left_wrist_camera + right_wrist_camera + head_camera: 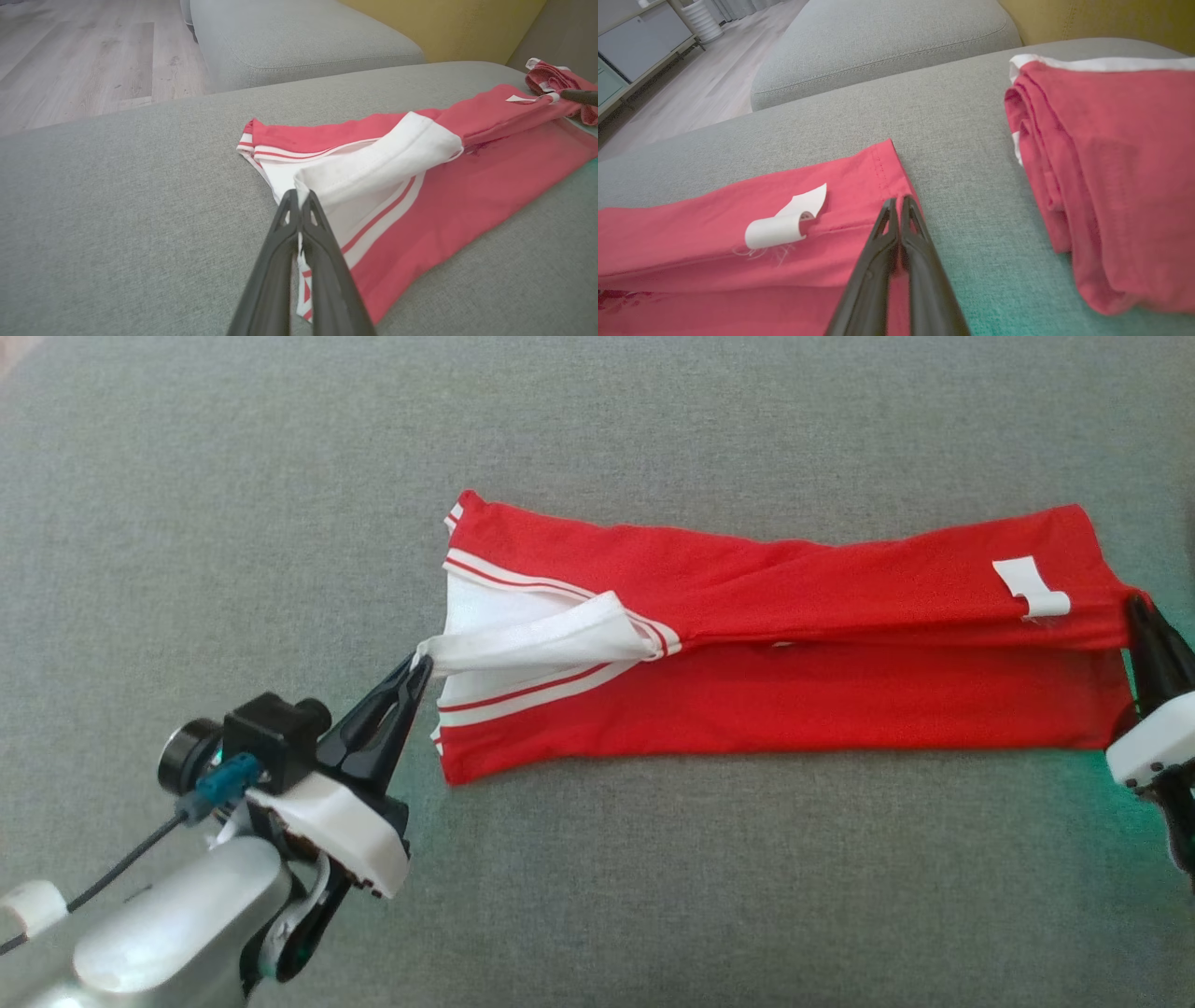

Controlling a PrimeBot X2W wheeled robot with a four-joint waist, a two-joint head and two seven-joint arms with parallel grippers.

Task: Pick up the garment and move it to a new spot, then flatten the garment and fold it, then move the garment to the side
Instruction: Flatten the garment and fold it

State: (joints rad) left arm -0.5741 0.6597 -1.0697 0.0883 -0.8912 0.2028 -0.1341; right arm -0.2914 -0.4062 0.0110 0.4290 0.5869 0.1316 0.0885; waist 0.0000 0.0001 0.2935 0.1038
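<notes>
A red garment (794, 644) with white-striped sleeve trim lies stretched in a long band across the grey cushion (597, 896). My left gripper (422, 665) is shut on a white fold of the garment (387, 158) at its left end, fingertips (299, 198) pinched on the cloth. At the right end my right gripper (1134, 607) is shut on the hem of the garment (738, 233), beside a curled white label (784, 221). The upper layer rises slightly off the lower one between the two grips.
A second red folded garment (1106, 177) lies on the cushion just right of my right gripper. Another grey cushion (289, 37) stands beyond, with wooden floor (84, 56) to its left and a yellow wall (444, 23) behind.
</notes>
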